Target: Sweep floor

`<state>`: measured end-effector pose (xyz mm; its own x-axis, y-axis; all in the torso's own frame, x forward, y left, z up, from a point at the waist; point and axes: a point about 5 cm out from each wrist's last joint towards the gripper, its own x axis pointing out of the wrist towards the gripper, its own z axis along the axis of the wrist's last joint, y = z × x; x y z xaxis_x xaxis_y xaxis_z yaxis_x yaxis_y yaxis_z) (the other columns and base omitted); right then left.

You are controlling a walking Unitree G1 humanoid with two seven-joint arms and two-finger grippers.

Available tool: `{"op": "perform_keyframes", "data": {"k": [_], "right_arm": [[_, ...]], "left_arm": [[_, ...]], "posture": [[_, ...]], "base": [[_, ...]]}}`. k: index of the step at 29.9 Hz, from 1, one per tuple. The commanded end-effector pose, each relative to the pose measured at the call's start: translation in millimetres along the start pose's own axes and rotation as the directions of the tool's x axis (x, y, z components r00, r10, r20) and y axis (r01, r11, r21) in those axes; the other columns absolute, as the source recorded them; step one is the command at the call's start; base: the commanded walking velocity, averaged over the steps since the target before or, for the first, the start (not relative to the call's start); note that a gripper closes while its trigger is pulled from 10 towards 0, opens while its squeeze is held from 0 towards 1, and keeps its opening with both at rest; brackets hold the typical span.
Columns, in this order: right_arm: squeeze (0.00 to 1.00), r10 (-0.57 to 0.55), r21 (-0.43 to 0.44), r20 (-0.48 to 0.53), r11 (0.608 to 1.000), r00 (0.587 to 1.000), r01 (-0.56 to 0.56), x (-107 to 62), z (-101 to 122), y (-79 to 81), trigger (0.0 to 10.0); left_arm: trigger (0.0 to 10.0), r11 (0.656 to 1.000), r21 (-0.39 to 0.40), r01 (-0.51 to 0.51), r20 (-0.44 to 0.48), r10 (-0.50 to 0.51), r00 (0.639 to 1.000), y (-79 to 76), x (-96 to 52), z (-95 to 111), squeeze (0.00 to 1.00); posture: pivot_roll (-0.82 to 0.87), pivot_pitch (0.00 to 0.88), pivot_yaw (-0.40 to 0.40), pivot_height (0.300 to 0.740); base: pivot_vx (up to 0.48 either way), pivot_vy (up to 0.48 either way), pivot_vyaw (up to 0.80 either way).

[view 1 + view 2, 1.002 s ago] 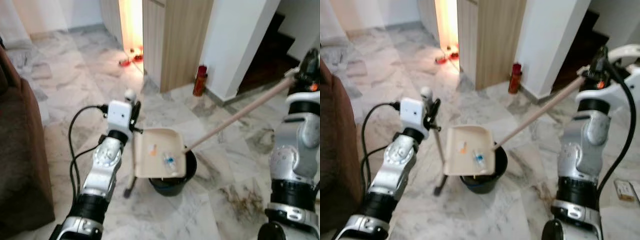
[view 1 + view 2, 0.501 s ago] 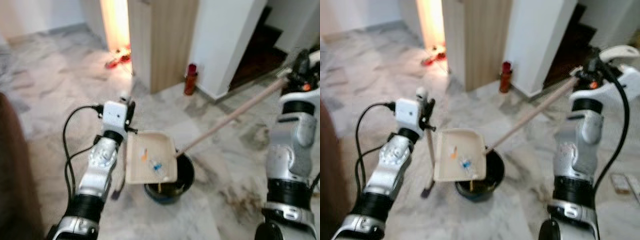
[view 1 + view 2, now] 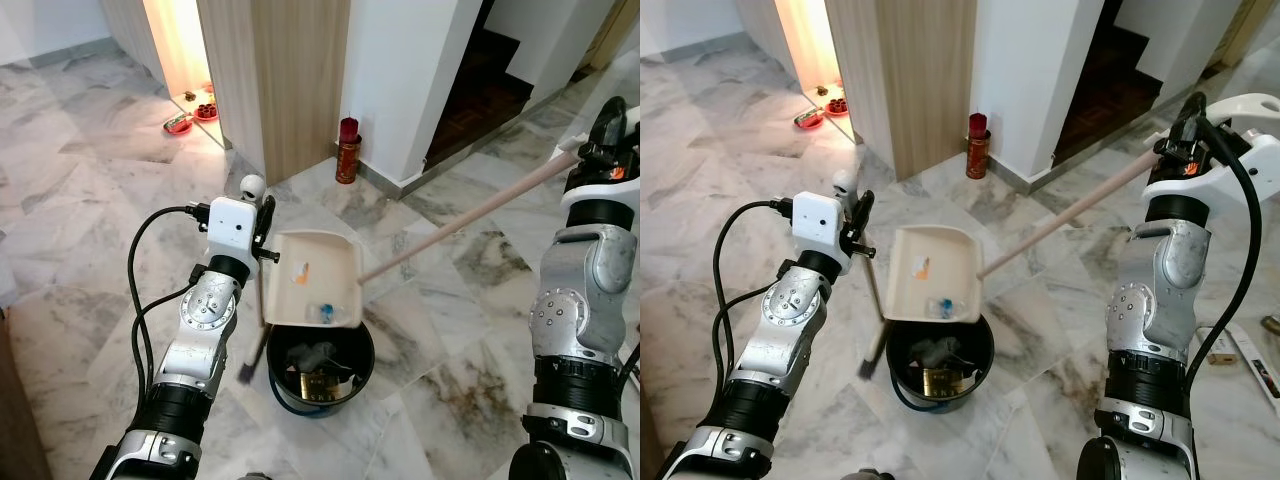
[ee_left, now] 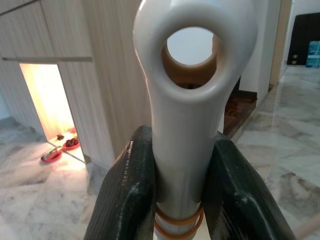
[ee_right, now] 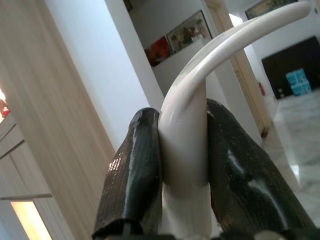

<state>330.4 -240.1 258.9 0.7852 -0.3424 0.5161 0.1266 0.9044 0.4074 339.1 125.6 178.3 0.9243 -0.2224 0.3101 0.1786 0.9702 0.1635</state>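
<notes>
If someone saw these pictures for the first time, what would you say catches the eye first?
The cream plastic dustpan, tipped over the round black bin at centre, still holds bits of litter. The left end effector grips the white handle with a hanging hole, and the right end effector grips the long pale wooden pole. Behind stands a red cylindrical bottle.

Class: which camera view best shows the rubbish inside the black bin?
The left eye view: the black bin opens towards the camera below the tilted dustpan. The right eye view shows it similarly; the wrist views show gripped handles instead.
</notes>
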Motion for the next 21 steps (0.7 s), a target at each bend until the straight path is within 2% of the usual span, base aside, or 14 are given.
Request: {"op": "perform_keyframes", "data": {"k": [1,8,14,15,19,21], "right_arm": [[0.0,0.008,0.039,0.073,0.999,0.997,-0.011,5.3,15.7,6.3,10.0],[0.0,0.027,0.037,0.091,0.999,0.996,-0.031,4.7,18.4,7.9,10.0],[0.0,0.096,-0.029,0.115,0.995,0.989,-0.093,3.4,22.6,15.7,10.0],[0.0,0.126,-0.067,0.141,0.991,0.982,-0.117,2.3,26.1,19.9,10.0],[0.0,0.15,-0.091,0.166,0.986,0.975,-0.137,1.6,29.7,24.1,10.0],[0.0,0.177,-0.138,0.172,0.978,0.969,-0.154,1.1,31.0,28.2,10.0]], "left_arm": [[10.0,1.0,0.012,0.007,0.045,-0.008,0.999,-0.4,2.4,9.5,0.0],[10.0,1.0,0.01,0.01,0.049,-0.011,0.999,-2.1,2.5,9.8,0.0],[10.0,1.0,0.004,0.009,0.051,-0.009,0.999,-2.8,2.2,10.2,0.0],[10.0,1.0,0.001,0.009,0.052,-0.009,0.999,-3.4,1.8,10.1,0.0],[10.0,1.0,-0.002,0.009,0.053,-0.009,0.999,-3.6,1.9,10.3,0.0],[10.0,1.0,-0.003,0.009,0.054,-0.008,0.999,-3.7,2.1,10.3,0.0]], "posture": [[0.15,0.063,-0.055,0.74],[0.15,0.054,-0.057,0.74],[0.15,0.061,-0.061,0.74],[0.15,0.064,-0.063,0.74],[0.15,0.065,-0.064,0.74],[0.14,0.067,-0.063,0.74]], "base": [[0.0,0.0,0.0],[0.0,0.0,0.0],[0.0,0.0,0.0],[0.0,0.0,0.0],[0.0,0.0,0.0],[0.0,0.0,0.0]]}}
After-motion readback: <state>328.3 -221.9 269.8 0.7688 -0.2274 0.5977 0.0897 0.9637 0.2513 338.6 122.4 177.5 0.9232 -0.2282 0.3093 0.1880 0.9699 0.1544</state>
